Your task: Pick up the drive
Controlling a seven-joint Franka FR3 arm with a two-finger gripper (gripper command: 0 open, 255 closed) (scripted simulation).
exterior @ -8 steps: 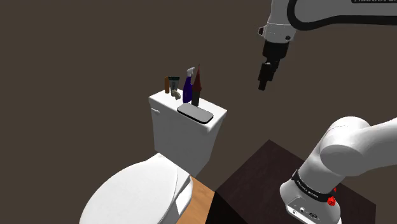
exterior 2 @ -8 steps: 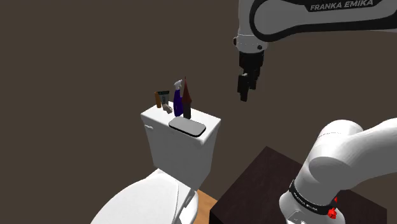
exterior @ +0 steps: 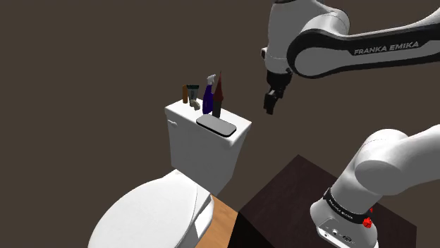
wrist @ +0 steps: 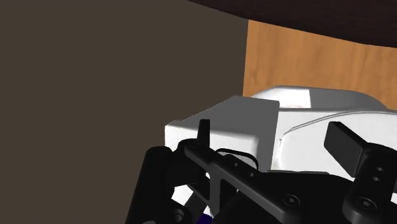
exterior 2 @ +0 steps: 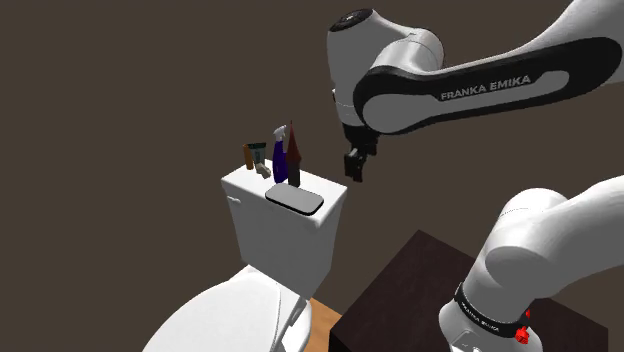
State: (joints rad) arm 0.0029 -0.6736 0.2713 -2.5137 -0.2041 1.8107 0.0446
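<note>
Dark drive lying flat on the toilet tank – hand hanging in the air beside it.

The drive is resting on the white tank's top, near its front edge, just in front of a blue spray bottle and a brown pointed bottle; a small brown cylinder is standing further back on the same top. The hand is hovering off the tank's side toward the shoulder view's right, higher than the drive and apart from it, pointing downward. In the wrist view its black fingers are standing wide apart with nothing clasped between them – the tank's white top is showing beyond them. Below the tank, the white toilet lid is lying closed beside a strip of wooden floor.
</note>
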